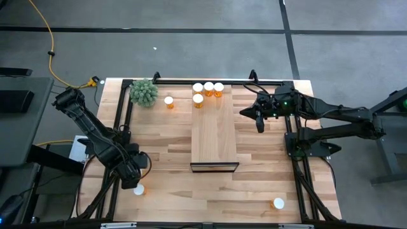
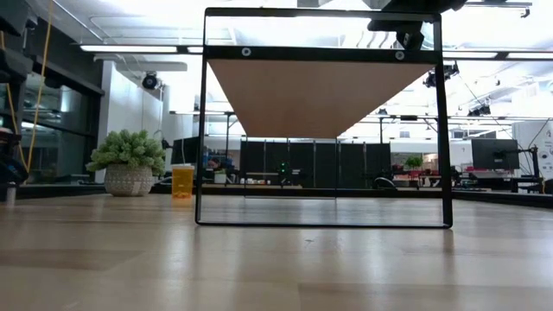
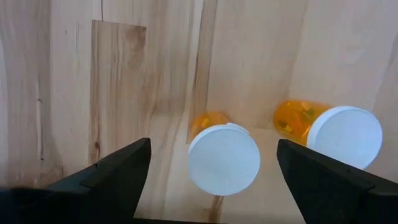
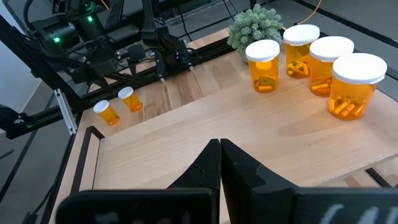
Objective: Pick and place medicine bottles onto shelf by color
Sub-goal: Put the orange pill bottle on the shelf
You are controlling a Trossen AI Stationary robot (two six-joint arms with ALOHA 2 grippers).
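Observation:
Four orange bottles with white caps stand on the far end of the pale wood shelf; they also show in the right wrist view. One bottle stands on the table by the green plant. My left gripper is open, pointing down over the near left of the table. Its fingers stand on either side of one upright bottle without touching it. A second bottle stands just beyond one finger. My right gripper is shut and empty, right of the shelf.
Another bottle stands near the table's near right edge. The shelf rests on a dark metal frame, with open room under it in the low view. Dark frame rails run along the table's left and right sides.

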